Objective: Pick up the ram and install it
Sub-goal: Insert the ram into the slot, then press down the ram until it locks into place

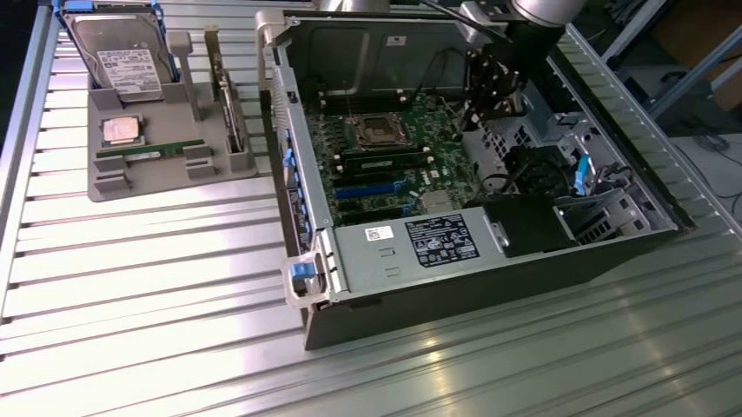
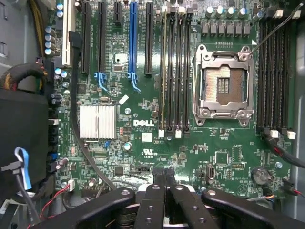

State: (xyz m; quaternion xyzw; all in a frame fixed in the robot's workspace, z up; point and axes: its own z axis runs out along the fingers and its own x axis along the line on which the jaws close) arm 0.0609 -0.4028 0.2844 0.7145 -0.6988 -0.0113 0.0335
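A ram [image 1: 149, 153] stick, thin and green, lies flat in the grey tray [image 1: 174, 182] at the exterior view's left, outside the computer case. My gripper [image 1: 481, 113] hangs inside the open case [image 1: 464, 243], over the motherboard [image 1: 383, 174] and far from that stick. In the wrist view my gripper [image 2: 165, 188] is shut, its black fingers [image 2: 155, 200] pressed together with nothing between them. It looks down on the memory slots [image 2: 177, 71] beside the open CPU socket [image 2: 223, 86]. One slot there shows a thin green edge [image 2: 165, 71] that looks like a seated stick.
The tray also holds a hard drive [image 1: 122, 61], a square silver CPU [image 1: 122, 129] and an upright expansion card [image 1: 226, 104]. A power supply [image 1: 435, 239] fills the case's near end. Cables [image 2: 76, 95] and a silver heatsink [image 2: 97, 121] lie on the board. More slots [image 2: 276, 71] flank the socket.
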